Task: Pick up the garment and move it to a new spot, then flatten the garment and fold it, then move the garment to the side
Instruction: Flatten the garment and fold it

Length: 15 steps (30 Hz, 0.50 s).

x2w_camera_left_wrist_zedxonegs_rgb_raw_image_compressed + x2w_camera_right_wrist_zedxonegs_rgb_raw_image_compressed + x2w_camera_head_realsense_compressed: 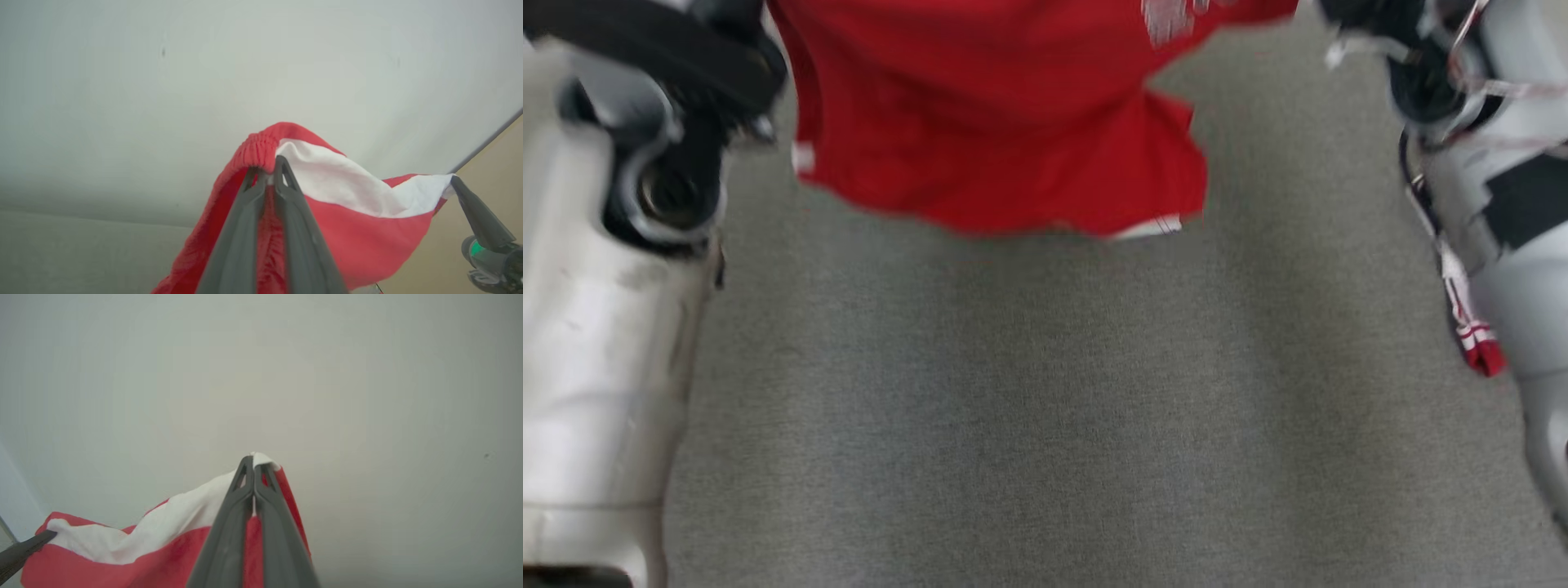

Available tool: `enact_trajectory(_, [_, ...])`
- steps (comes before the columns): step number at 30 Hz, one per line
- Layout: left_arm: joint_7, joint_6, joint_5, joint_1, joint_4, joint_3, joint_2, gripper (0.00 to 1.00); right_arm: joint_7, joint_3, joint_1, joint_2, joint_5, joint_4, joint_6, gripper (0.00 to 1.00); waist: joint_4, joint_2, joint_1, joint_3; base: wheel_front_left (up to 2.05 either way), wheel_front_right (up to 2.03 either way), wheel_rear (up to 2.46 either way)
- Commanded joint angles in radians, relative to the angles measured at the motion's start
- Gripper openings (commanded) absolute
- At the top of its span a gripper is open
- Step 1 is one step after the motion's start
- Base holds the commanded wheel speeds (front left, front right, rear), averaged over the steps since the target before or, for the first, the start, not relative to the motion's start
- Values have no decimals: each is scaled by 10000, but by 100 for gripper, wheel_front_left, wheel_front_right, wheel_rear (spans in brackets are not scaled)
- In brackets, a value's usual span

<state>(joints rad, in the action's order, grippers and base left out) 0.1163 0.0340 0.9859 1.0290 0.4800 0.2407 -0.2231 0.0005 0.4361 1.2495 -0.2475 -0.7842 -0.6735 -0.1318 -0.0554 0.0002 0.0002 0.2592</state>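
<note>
Pale forearms sit closest to the head camera: the left forearm [596, 327] and the right forearm [1519, 245] stand at the left and right sides of the gray surface [1045, 408]. Note that this view is blurred.

1. Locate the garment [996, 122]. It is red with a white band and a gathered elastic edge. It hangs over the far part of the gray surface, stretched between both pincers. You cannot tell whether its lower hem touches the gray surface.
2. Check the left pincer [267, 169]. Its fingers are clamped together on the red gathered edge, with red cloth pinched between them, raised above the gray surface.
3. Check the right pincer [253, 461]. Its fingers are pressed tight on the white edge of the garment, also raised above the gray surface.
4. Note the white band sagging between the two grip points.
</note>
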Motion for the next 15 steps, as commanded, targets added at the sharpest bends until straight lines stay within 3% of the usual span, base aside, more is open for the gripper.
enact_trajectory(1, [8,-92,-77,743,-91,-126,-70,0,-452,-73,780,17,299,-246,27,0,-396,-2,-2,1678,0,0,0])
enact_trajectory(8, [-920,-270,-355,3130,-217,-629,-16,0,-2374,-745,3360,-52,1261,-1144,27,0,-420,-2,-2,2847,0,0,0])
enact_trajectory(15, [-2185,411,-646,3913,221,-663,-46,0,-2653,-1281,3901,342,2191,-1173,27,0,-475,-2,-2,3429,0,0,0])
